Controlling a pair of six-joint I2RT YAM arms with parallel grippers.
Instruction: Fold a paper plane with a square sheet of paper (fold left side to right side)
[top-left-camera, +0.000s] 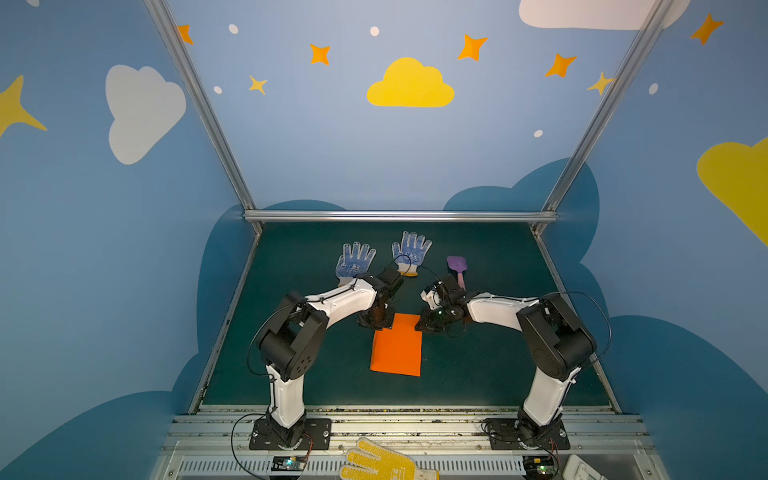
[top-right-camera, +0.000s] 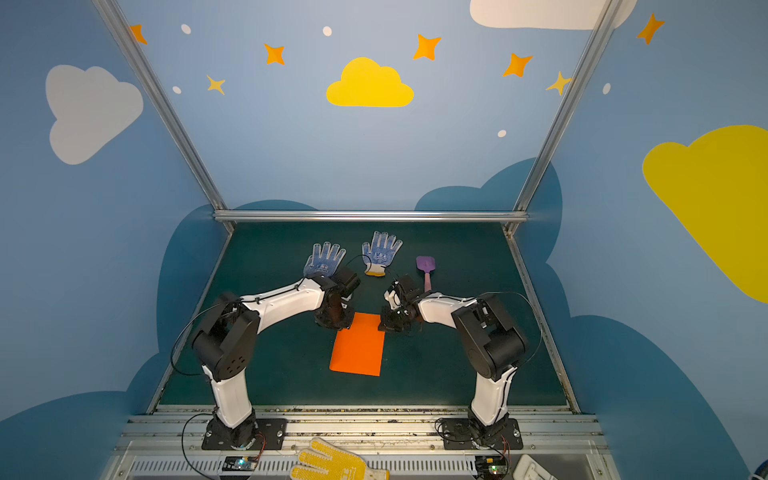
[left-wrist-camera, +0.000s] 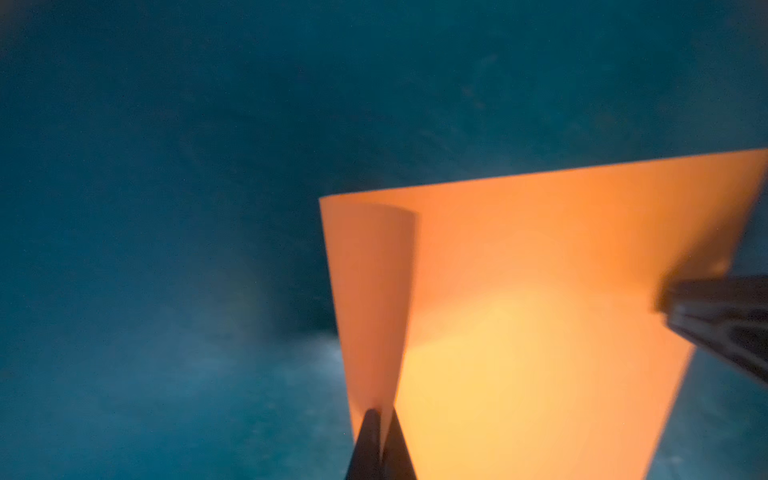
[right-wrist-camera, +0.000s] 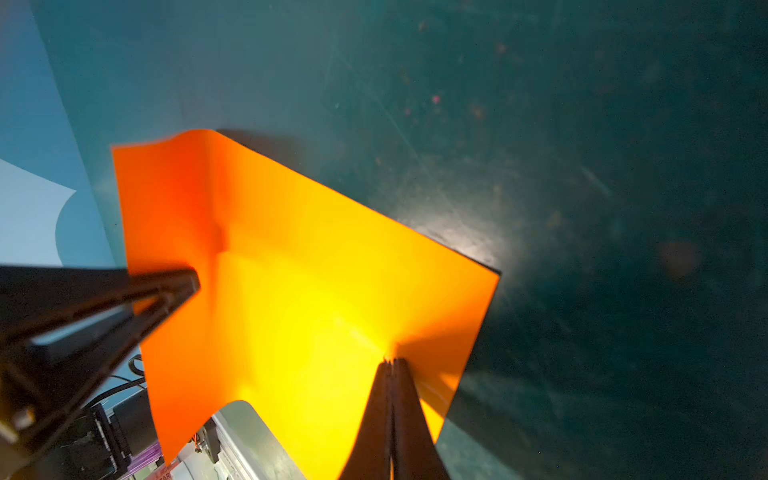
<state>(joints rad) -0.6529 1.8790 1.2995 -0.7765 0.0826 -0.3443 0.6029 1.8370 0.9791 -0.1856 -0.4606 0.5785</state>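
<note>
Far left first: a blue-dotted glove (top-left-camera: 355, 261) lies near the far edge of the green mat (top-left-camera: 299, 374). Just in front of it my left gripper (top-left-camera: 376, 323) is down over the mat's middle, clenched on the far left corner of the orange sheet of paper (top-left-camera: 397, 349). The left wrist view shows its fingertips (left-wrist-camera: 368, 436) pressed together with the paper's edge caught between them. A yellow dotted glove (top-left-camera: 380, 461) lies off the mat's front edge.

In both top views the sheet reads as an upright rectangle at the mat's centre, reaching toward the front edge, and its near edge rests on the mat. The left wrist view shows a second layer curling along one side.

Behind the sheet, by the far edge, lies a second blue-dotted glove (top-left-camera: 411, 251). My right gripper (top-left-camera: 428, 326) grasps the sheet's far right corner — the right wrist view shows both jaws fully together on the paper. Beyond it, toward the far right corner, a purple toy shovel (top-left-camera: 457, 266) lies apart from the sheet.
</note>
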